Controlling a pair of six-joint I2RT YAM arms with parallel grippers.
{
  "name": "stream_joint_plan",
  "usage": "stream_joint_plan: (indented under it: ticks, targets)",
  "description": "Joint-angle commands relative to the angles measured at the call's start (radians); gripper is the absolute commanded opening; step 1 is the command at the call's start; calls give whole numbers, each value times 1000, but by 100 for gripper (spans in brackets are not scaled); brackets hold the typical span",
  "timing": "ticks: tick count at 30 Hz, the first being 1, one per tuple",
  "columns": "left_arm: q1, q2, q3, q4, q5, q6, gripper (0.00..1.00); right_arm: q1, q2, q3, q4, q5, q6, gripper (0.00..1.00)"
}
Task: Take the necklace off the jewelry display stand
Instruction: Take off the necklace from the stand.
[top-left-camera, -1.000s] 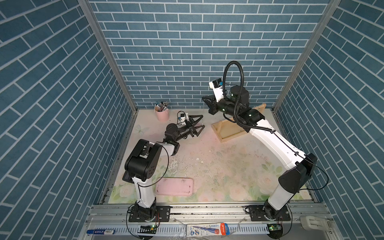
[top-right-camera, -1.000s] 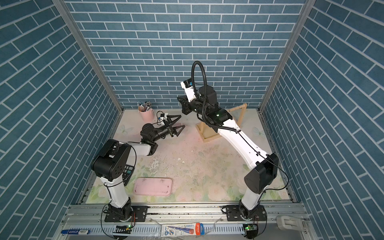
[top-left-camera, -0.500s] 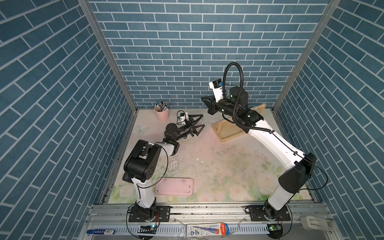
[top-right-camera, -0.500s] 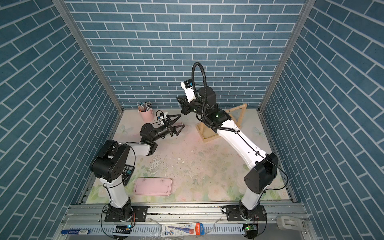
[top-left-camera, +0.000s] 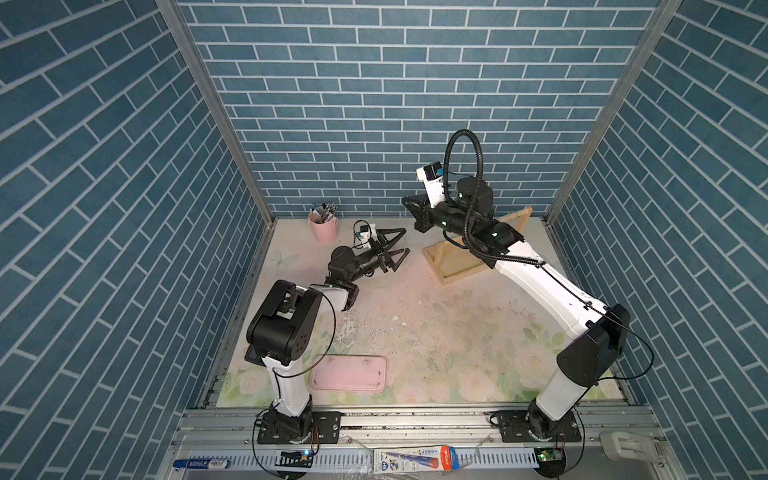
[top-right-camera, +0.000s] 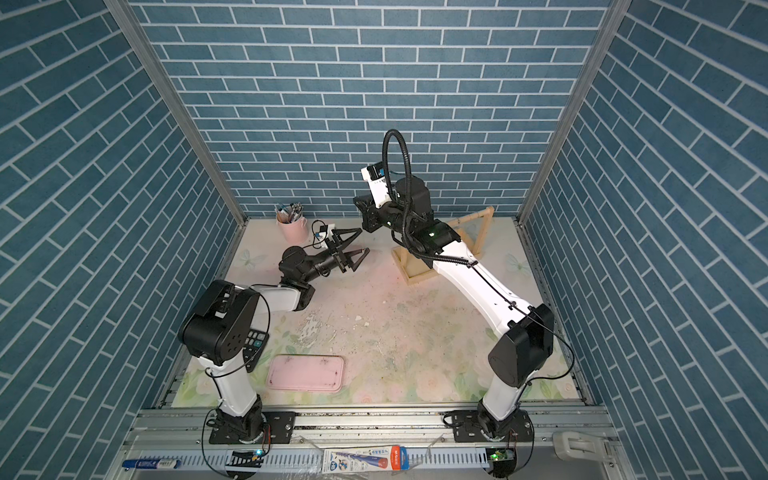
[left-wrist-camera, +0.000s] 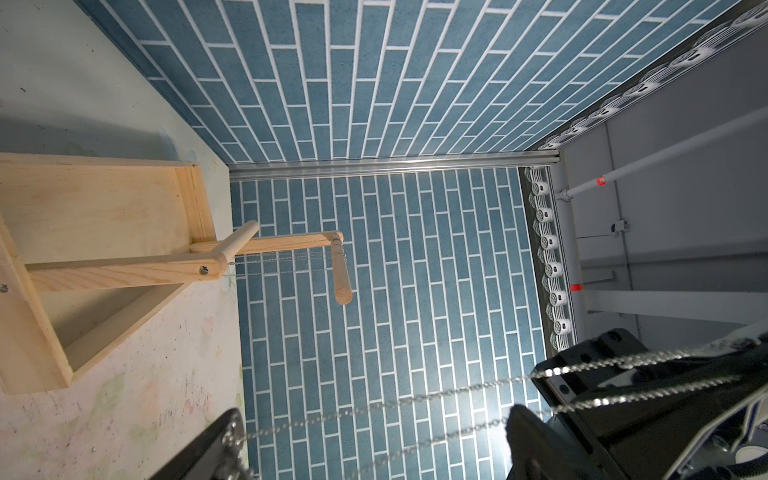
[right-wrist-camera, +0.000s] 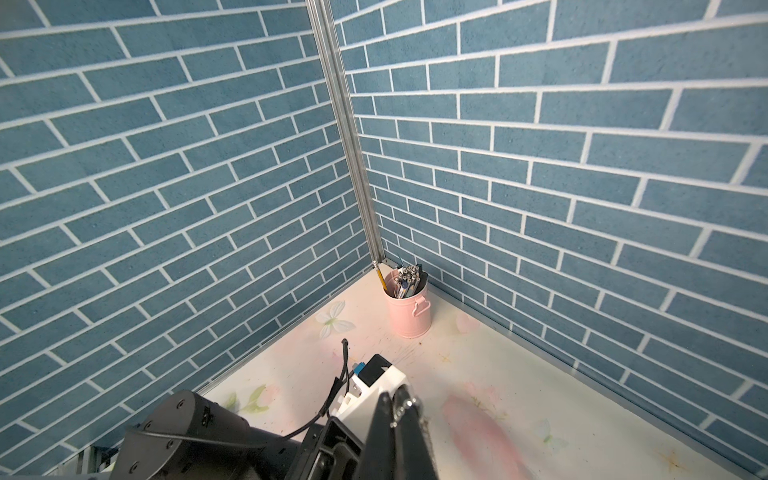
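Observation:
The pale wooden jewelry display stand (top-left-camera: 432, 257) (top-right-camera: 415, 276) (left-wrist-camera: 104, 216) stands at the back right, partly behind my right arm. In the left wrist view, fine chain strands run along its top bar. A silver necklace (left-wrist-camera: 415, 399) stretches across my left gripper (top-left-camera: 405, 240) (top-right-camera: 363, 240) (left-wrist-camera: 374, 436), which is open wide. The chain catches on one fingertip (left-wrist-camera: 230, 436). My right gripper (top-left-camera: 405, 203) (top-right-camera: 355, 202) (right-wrist-camera: 399, 399) hovers just above the left one. It is shut, with a glint of the necklace (right-wrist-camera: 405, 403) at its tips. I cannot tell whether the strands on the bar belong to this necklace.
A pink cup of pens (top-left-camera: 324, 226) (top-right-camera: 293, 228) (right-wrist-camera: 409, 307) stands in the back left corner. A flat pink tray (top-left-camera: 349, 372) (top-right-camera: 305, 372) lies near the front, with a calculator (top-right-camera: 253, 345) beside the left arm's base. Blue brick walls close in on three sides.

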Motion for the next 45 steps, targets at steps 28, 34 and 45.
stream_joint_plan:
  ticks: [28,34,45]
  targets:
    - [14,-34,-7,37,10,11,98,6,-41,-47,15,44,-29,0]
    - [14,-31,-6,37,10,13,90,6,-39,-39,5,48,-44,0]
    - [14,-25,-8,36,10,14,89,-1,-14,6,-20,56,-69,0]
